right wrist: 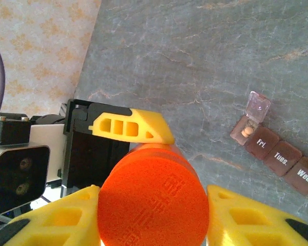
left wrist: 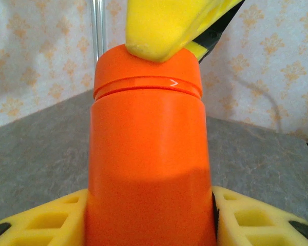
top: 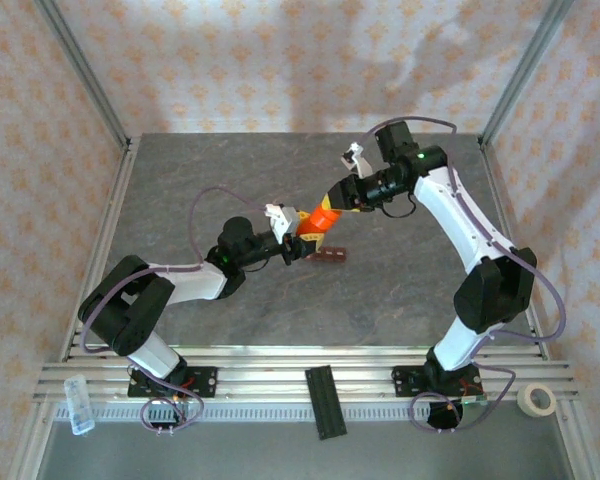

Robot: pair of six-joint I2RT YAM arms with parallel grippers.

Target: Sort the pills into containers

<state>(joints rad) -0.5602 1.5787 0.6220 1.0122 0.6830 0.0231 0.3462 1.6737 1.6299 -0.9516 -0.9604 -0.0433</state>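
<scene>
Gripping one orange bottle (top: 323,219), both jaws hang over grey marbled table (top: 180,180) (patterned walls (top: 280,60)).

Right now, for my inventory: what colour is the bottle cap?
Orange cap, clearest in right wrist view.

Bottle (left wrist: 149,169): orange. Right claw fingers (right wrist: 246,218): yellow. Table (right wrist: 195,61): grey with marbled veining. Containers (right wrist: 280,156): translucent reddish-brown, white day lettering. Walls (left wrist: 41,51): cream with orange floral print.
</scene>
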